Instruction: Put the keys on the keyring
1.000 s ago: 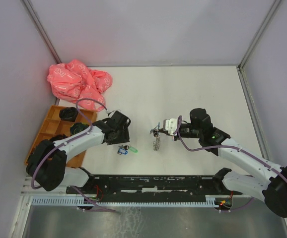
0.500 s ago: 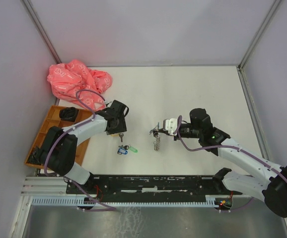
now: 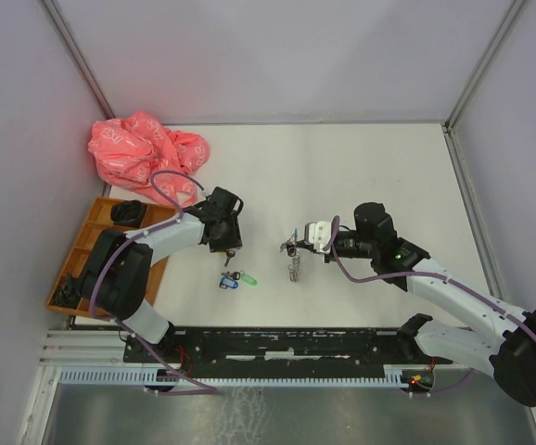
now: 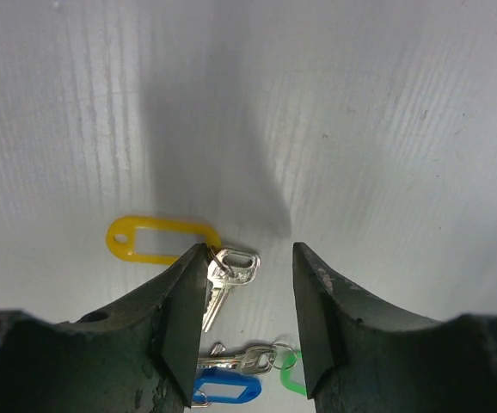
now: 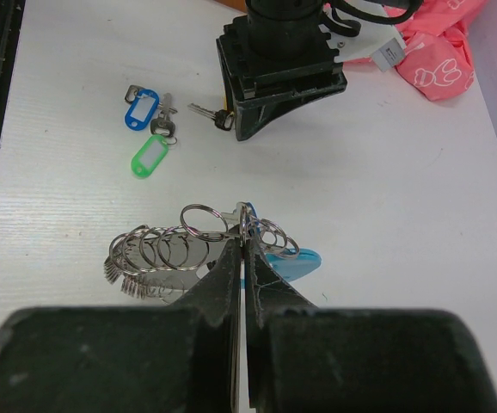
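Between the fingers of my open left gripper lies a silver key on the table. Its yellow tag pokes out past the left finger, which hides where tag and key join. Nearer the wrist lie a blue-tagged key and a green tag. From above, the left gripper hangs just behind the blue and green keys. My right gripper is shut on the keyring, a bunch of metal split rings with a light-blue tag, held off the table at centre.
A crumpled pink bag lies at the back left. An orange compartment tray with a black object stands at the left edge. Grey walls enclose the white table on three sides.
My left gripper has swung over the yellow-tagged key and its jaws have narrowed around it. The right arm and keyring have not moved.
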Tool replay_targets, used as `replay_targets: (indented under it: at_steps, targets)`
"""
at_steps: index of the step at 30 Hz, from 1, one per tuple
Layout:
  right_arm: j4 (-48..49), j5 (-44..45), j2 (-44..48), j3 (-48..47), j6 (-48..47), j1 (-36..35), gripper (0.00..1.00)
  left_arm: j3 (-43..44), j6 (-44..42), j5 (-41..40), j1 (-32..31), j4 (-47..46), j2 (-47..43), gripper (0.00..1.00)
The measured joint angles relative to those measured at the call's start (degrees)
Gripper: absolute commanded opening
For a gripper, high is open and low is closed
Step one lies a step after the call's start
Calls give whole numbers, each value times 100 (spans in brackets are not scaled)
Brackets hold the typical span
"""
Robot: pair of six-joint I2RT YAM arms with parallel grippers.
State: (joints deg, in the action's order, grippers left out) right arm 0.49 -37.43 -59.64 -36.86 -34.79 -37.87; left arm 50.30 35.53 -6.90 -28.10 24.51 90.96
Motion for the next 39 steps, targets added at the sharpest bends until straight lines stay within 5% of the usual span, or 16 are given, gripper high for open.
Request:
replay_targets:
  at_steps: [26,39]
  targets:
    - [0,22,0,2,0,-2,1,2,7,-15,-262,59,-240,46]
    - [0,22,0,4,2,0,1,37,7,-101,-321,-61,105,28]
